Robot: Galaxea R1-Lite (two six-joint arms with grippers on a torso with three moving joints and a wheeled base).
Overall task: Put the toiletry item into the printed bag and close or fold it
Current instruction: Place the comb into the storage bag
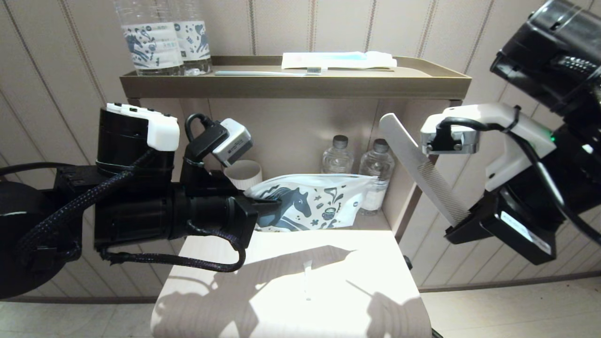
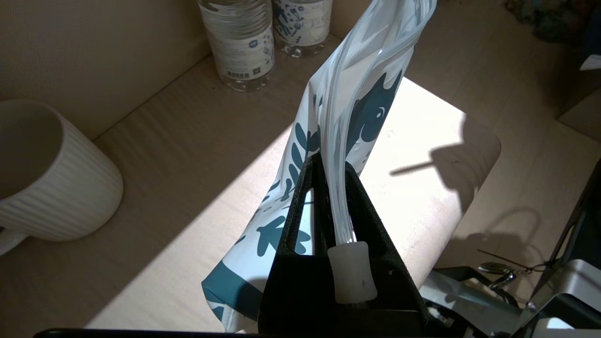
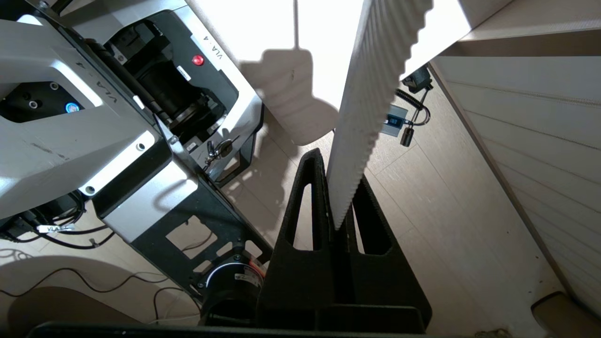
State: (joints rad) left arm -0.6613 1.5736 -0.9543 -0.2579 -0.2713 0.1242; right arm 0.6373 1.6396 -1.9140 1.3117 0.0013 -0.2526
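Printed bag [image 1: 310,202] corner hidden behind left pincer [image 1: 263,211], labelled bottles [image 1: 152,37] cropped above

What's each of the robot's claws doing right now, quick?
Left gripper: closed on the zip-strip end of the printed bag.
Right gripper: closed on one end of the white comb, held up beside the shelf.

Four water bottles [image 1: 378,176]: two on top tray [image 1: 436,77], two below; one mug [image 1: 244,174], one toothbrush [image 1: 267,72].

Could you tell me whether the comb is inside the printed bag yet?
Out: the right hand holds the comb in the air, apart from the bag.
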